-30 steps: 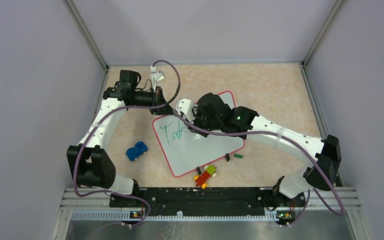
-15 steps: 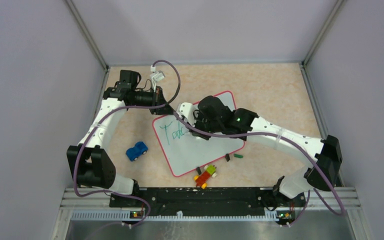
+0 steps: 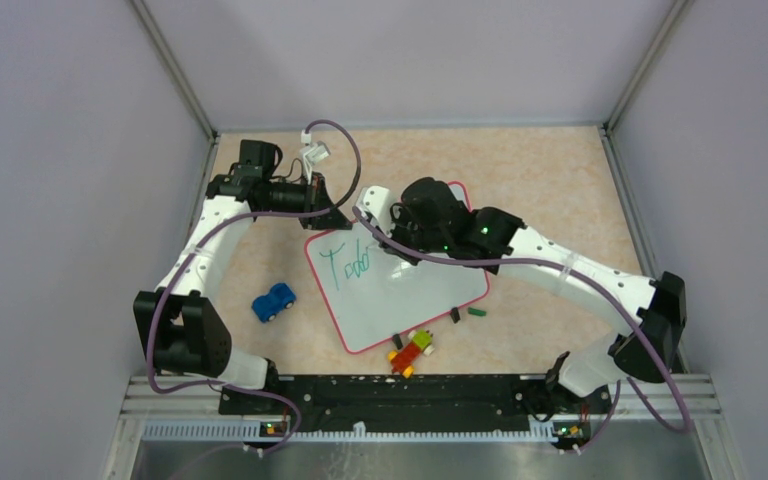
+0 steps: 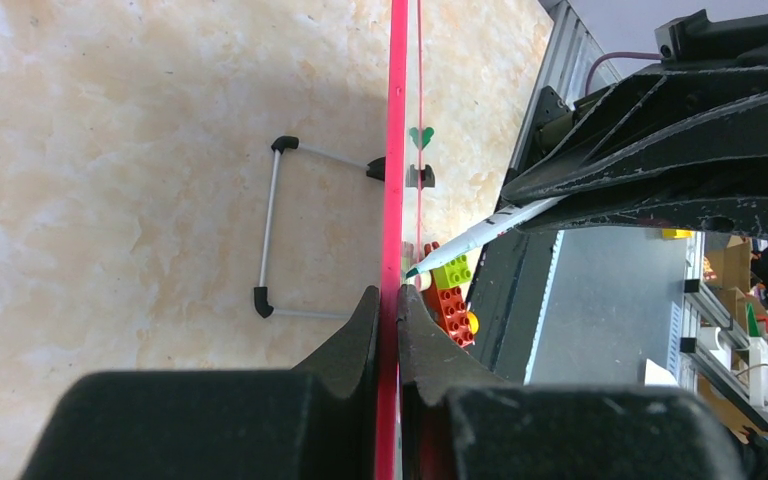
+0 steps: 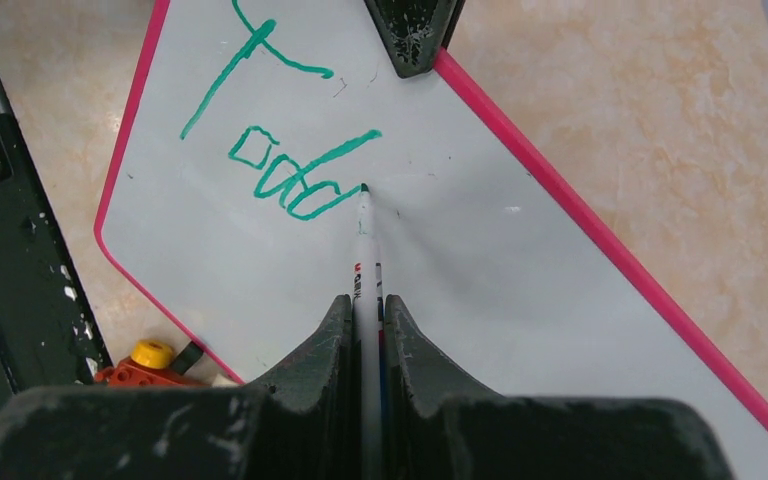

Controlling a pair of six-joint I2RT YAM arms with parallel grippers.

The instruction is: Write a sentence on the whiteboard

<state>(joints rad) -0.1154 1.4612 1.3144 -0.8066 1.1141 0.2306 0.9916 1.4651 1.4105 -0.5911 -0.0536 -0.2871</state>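
The whiteboard (image 3: 400, 300) lies tilted on the table, white with a red-pink rim. The sentence (image 3: 348, 266) reads "Toda" in green; it also shows in the right wrist view (image 5: 290, 160). My left gripper (image 3: 335, 217) is shut on the board's far rim (image 4: 392, 200), seen edge-on in the left wrist view. My right gripper (image 3: 378, 228) is shut on a white marker (image 5: 366, 260). The marker's green tip (image 5: 363, 188) touches the board just right of the last letter.
A blue toy car (image 3: 274, 301) sits left of the board. A brick toy in red, green and yellow (image 3: 412, 351) lies at the board's near edge. A small black piece (image 3: 454, 314) and a green piece (image 3: 476, 312) lie near the board's right corner.
My right gripper has moved toward the far side with the marker. One more letter now shows after "Tod". The left gripper has not moved.
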